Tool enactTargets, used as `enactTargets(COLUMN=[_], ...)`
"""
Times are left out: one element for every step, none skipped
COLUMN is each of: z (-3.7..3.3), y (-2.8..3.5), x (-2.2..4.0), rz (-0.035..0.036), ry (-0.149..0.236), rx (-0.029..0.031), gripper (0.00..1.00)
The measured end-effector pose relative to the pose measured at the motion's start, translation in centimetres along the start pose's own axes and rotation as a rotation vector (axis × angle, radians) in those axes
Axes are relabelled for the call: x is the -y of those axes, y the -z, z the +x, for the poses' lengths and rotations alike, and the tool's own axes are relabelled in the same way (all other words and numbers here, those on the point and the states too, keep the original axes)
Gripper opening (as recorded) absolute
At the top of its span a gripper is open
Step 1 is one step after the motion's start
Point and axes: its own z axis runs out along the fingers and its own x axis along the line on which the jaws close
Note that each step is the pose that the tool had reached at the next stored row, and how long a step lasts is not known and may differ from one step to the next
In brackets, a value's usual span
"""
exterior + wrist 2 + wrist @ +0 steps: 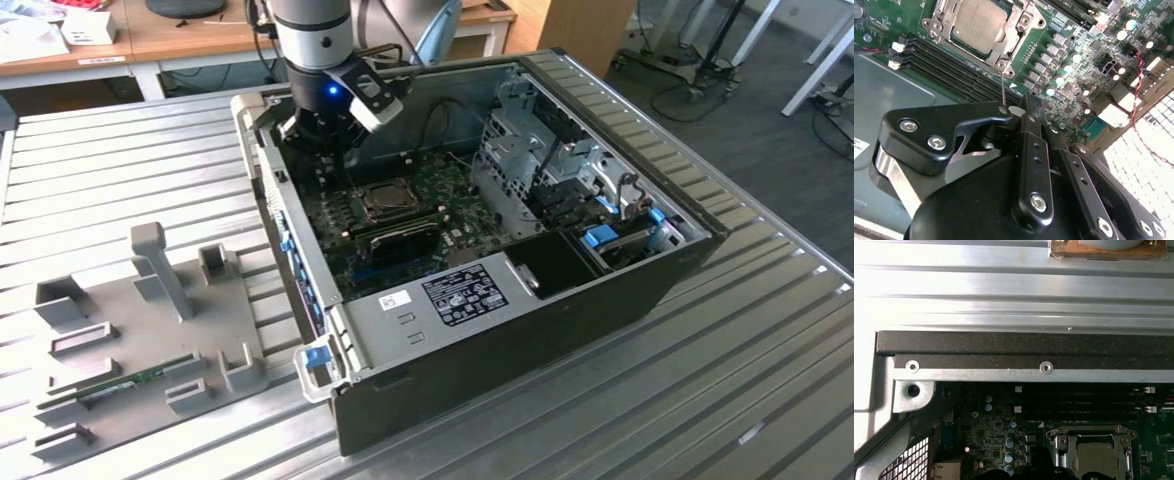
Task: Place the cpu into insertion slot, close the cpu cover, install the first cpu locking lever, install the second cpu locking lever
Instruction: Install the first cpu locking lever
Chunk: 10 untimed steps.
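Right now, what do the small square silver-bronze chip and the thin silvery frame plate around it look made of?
The small square silver-bronze cpu looks metal-topped with a matte finish: soft, even sheen, no sharp glints. The thin silvery cpu cover framing it looks like stamped sheet metal, likely steel, bare and brighter: crisp thin edges and highlights. Alloys unclear.

The small square cpu [979, 22] has a dull silver-bronze metal top; the thin silvery metal cpu cover [1015, 30] framing it gleams brighter. The black gripper [1016, 107] looks matt, with shiny steel screws. The ribbed metal table [747, 330] is smooth, satin grey.
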Motion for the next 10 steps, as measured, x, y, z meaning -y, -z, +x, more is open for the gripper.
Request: enactTargets(z=[0.0, -0.01, -0.01, -0.01, -0.01, -0.01, -0.01, -0.01, -0.02, -0.04], y=[0.0, 0.0, 0.0, 0.0, 0.0, 0.0, 0.0, 0.0, 0.01, 0.03], x=[0.01, 0.02, 0.02, 0.01, 0.01, 0.01, 0.01, 0.02, 0.02, 0.02], rz=[-0.0023, -0.0061, -0.0109, -0.0129, -0.0129, -0.0131, -0.0131, -0.0131, -0.0132, -0.0131], ry=[0.001, 0.001, 0.001, 0.0, 0.0, 0.0, 0.0, 0.0, 0.0, 0.0], rx=[0.0, -0.0001, -0.0001, -0.0001, -0.0001, -0.0001, -0.0001, -0.0002, -0.002, -0.0048], gripper=[0.11, 0.11, 0.11, 0.11, 0.11, 0.11, 0.11, 0.11, 0.11, 0.11])
